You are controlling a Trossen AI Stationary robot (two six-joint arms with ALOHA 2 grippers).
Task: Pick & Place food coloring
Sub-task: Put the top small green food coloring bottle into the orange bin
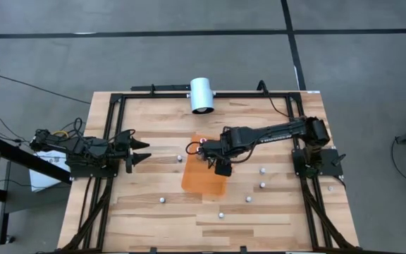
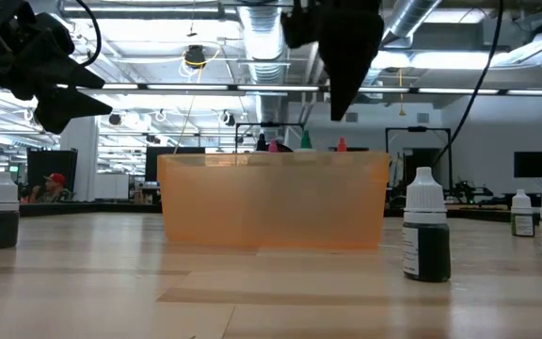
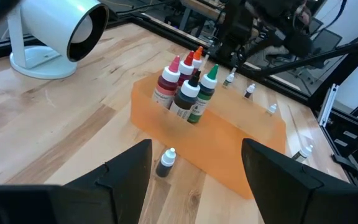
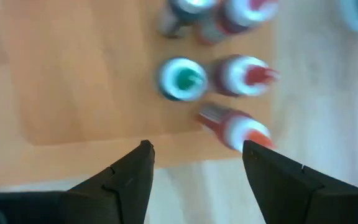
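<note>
Right gripper (image 1: 204, 149) hangs above the near-centre of the high view, over the upper end of the translucent orange tray (image 1: 204, 180), its fingers (image 4: 126, 180) spread apart with nothing between them. Below it, five food coloring bottles (image 3: 188, 87) stand clustered at that end of the tray, with pink, red, orange and green tips; from the right wrist one red-tipped bottle (image 4: 235, 127) looks tilted beside a green-capped one (image 4: 182, 79).

More small bottles stand loose on the wooden table (image 1: 146, 212): one just left of the tray (image 1: 179, 159), one toward the lower left (image 1: 162, 200), others lower centre (image 1: 221, 214) and to the tray's right (image 1: 262, 170).

Left gripper (image 1: 141, 152) rests at the left of the table, well apart from the tray, jaws open and empty. A white cylindrical lamp (image 1: 201, 94) sits at the table's top edge.
</note>
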